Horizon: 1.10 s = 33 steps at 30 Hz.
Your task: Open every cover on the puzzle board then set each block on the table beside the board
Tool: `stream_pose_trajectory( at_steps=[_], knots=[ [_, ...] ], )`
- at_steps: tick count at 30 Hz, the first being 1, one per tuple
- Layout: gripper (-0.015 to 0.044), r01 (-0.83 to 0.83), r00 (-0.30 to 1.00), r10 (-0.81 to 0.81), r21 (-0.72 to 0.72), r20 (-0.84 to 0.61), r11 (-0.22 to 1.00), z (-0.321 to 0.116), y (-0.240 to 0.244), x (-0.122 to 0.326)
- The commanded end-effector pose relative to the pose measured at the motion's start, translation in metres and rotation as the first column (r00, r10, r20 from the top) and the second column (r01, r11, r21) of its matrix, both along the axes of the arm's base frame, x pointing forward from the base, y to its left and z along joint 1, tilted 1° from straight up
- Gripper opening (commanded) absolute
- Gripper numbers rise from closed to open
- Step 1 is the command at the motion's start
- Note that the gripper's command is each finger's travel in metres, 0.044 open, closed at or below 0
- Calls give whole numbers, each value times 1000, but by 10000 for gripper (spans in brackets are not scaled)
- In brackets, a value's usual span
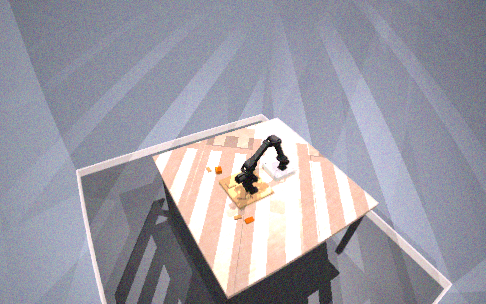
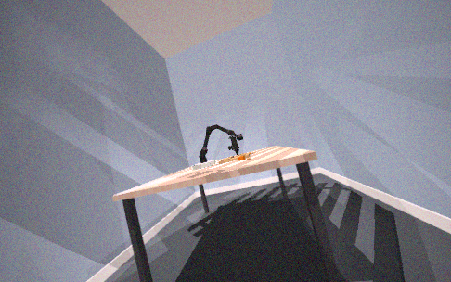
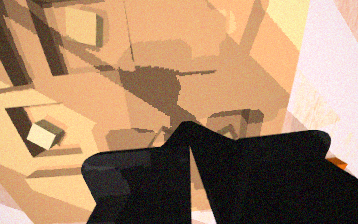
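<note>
The wooden puzzle board (image 1: 265, 192) (image 3: 205, 90) lies near the middle of the table. My gripper (image 1: 252, 190) (image 2: 238, 153) (image 3: 186, 126) is shut and empty, low over the board. In the wrist view a pale square piece (image 3: 81, 26) shows beside a dark slot at the upper left. Another pale square piece (image 3: 44, 134) shows in a dark-edged recess at the left. I cannot tell whether these are knobs or blocks. An orange block (image 1: 218, 170) (image 2: 241, 158) and a flatter orange block (image 1: 249, 220) rest on the table, clear of the board. The fingers and shadows hide part of the board.
A small tan piece (image 1: 208, 169) lies by the first orange block, and another tan piece (image 1: 237, 217) by the second. The arm's white base plate (image 1: 280, 174) stands behind the board. Striped light falls over the table (image 1: 323, 220).
</note>
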<state>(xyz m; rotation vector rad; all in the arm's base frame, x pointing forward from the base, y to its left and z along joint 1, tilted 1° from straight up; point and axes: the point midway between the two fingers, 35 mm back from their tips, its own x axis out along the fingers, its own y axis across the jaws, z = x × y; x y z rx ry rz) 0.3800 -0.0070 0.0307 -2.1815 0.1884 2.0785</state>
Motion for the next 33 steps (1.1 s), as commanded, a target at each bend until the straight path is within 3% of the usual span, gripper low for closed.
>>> stream_pose_trajectory(
  at_steps=[1,33],
  knots=[
    [0,-1,1000,1,-2,1,1000,0,-6,2],
    [0,-1,1000,1,-5,2,1000,2,-37,19]
  ],
)
